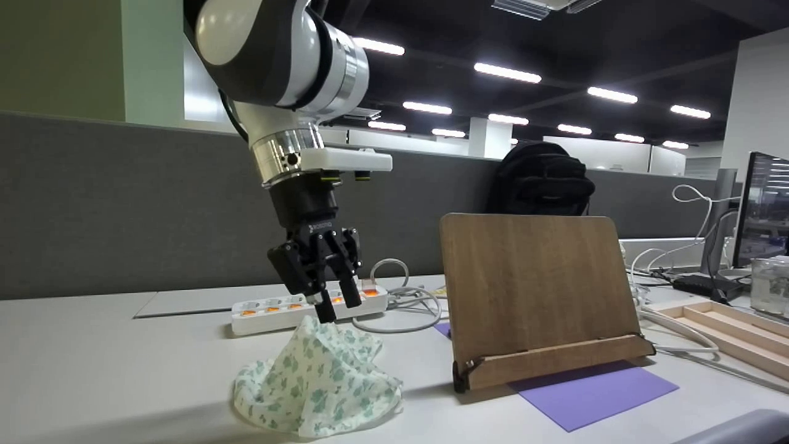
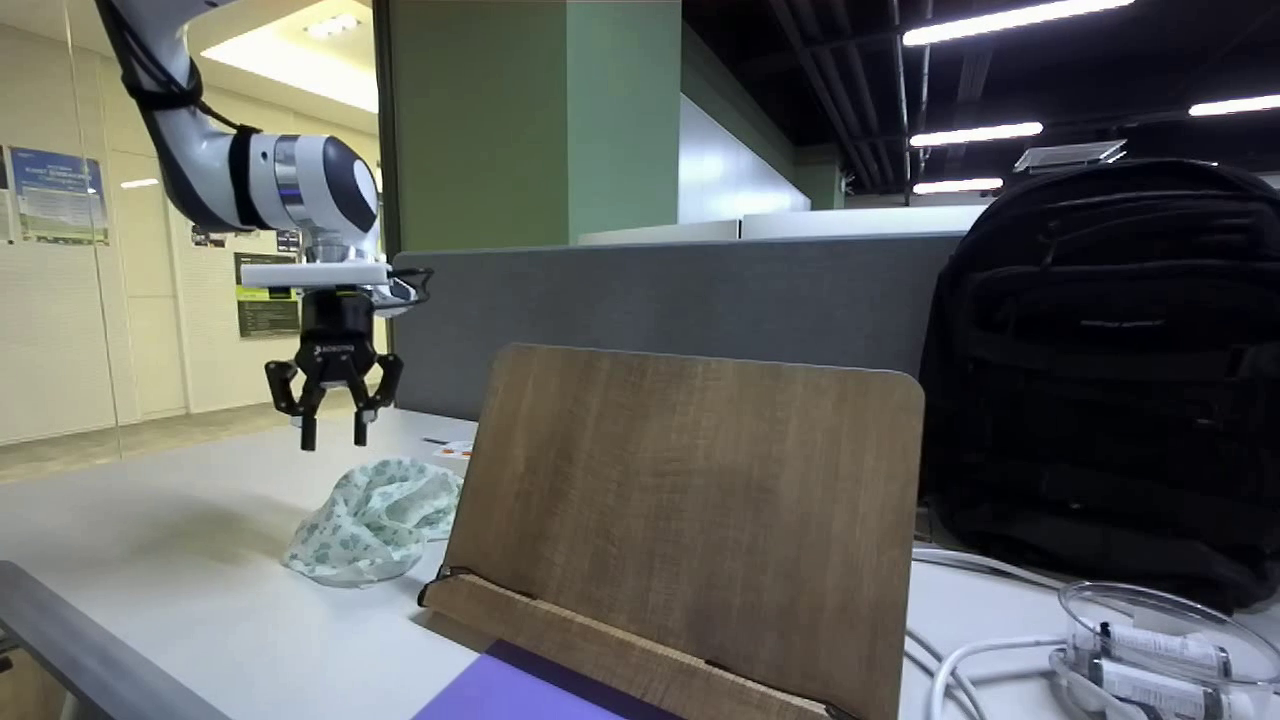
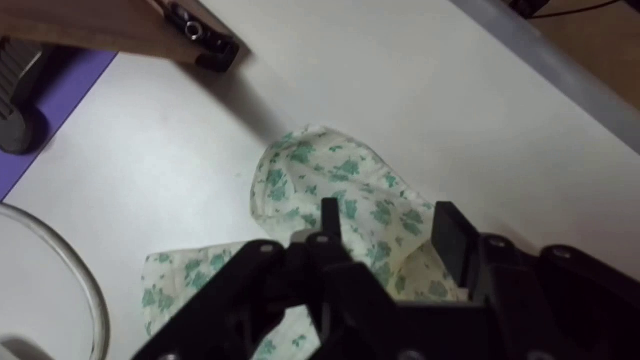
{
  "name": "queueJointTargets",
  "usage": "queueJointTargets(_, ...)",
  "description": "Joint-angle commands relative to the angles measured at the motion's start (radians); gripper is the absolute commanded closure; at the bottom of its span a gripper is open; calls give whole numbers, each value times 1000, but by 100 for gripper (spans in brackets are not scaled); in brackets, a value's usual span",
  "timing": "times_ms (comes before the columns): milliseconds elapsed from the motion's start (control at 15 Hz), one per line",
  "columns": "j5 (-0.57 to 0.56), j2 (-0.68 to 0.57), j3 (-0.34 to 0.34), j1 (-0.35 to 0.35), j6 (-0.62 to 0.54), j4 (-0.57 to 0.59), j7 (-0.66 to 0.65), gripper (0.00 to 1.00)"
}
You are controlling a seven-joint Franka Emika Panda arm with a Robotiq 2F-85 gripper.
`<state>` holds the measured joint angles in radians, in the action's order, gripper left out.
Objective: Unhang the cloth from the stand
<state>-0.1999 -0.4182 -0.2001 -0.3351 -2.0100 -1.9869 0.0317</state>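
Observation:
The cloth (image 1: 327, 376) is whitish with green leaf-like prints. It lies crumpled on the white table, beside the stand, in both exterior views (image 2: 375, 520). The stand (image 1: 542, 283) is a tilted brown wooden panel with a low front ledge, also large in an exterior view (image 2: 690, 510); nothing hangs on it. My gripper (image 2: 335, 437) is above the cloth, pointing down, with a gap to it. Its fingers are apart and empty. In the wrist view the cloth (image 3: 345, 170) shows between and behind the fingers of my gripper (image 3: 387, 210); a corner of the stand (image 3: 150, 35) is at the upper left.
A white power strip (image 1: 271, 316) with a looped cable lies behind the cloth. A purple sheet (image 1: 601, 394) is under the stand. A black backpack (image 2: 1110, 380) and a clear container with small bottles (image 2: 1170, 650) are beyond the stand. A grey partition (image 1: 123, 209) runs along the back.

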Motion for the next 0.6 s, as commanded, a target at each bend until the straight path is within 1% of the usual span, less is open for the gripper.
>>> queueJointTargets(0, 21, 8, 5, 11, 73, 38, -63, 16)
queueJointTargets(133, 10, 17, 12, 18, 64, 32, -74, 4)
queueJointTargets(200, 1, 20, 17, 20, 59, 25, -80, 1)
queueJointTargets(533, -48, 37, 46, 31, -3, -7, -108, 0)
